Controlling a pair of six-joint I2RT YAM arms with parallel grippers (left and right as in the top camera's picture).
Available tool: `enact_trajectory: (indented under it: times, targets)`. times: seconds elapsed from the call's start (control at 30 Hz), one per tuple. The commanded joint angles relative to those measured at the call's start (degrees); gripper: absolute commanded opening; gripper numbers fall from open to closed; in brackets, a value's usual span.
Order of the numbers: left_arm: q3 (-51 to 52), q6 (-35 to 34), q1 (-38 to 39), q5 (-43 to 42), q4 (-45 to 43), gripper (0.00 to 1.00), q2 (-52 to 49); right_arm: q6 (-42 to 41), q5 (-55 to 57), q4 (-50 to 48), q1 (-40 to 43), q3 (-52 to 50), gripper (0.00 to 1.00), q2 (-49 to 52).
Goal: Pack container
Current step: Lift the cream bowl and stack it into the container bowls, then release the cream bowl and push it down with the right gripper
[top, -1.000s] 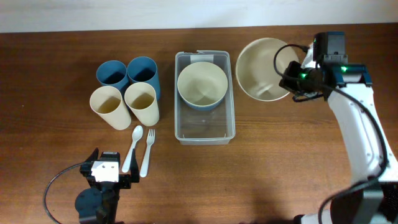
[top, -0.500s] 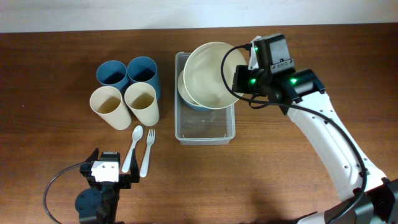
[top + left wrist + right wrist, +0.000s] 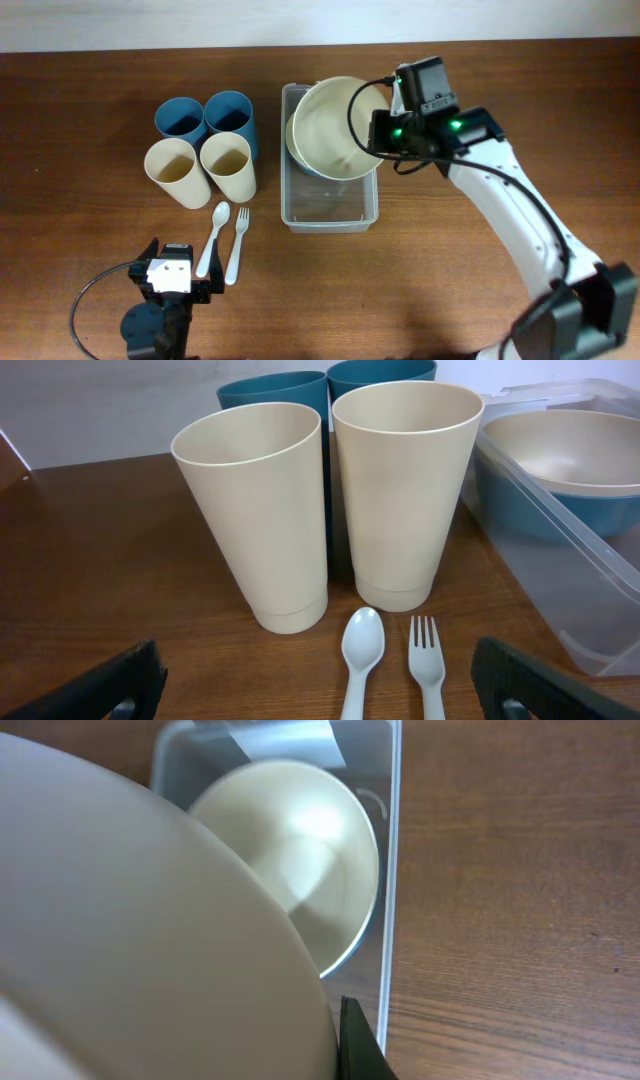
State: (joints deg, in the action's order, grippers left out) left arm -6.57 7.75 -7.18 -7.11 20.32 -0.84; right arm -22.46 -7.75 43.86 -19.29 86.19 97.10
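The right gripper has swung left from beside the container, bringing the cream bowl with it; that bowl now hangs tilted above the nested bowl inside the container.

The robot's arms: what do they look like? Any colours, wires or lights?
The right arm has rounded white links with black joints, a black cable looping by its wrist and two green lights. The left arm is mostly black with a white block and its own black cable loop; its fingers are black.
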Motion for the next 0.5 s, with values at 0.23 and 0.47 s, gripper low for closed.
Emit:
enact_trajectory:
  times: [0.23, 0.47]
  targets:
    - [0.33, 0.74, 0.22, -0.61, -0.09, 1.0, 0.46, 5.99, 0.52, 9.31, -0.57, 19.52, 0.04, 15.32]
    - [0.33, 0.72, 0.22, -0.61, -0.09, 1.0, 0.46, 3.32, -0.79, 21.16, -0.42, 35.67, 0.04, 26.58]
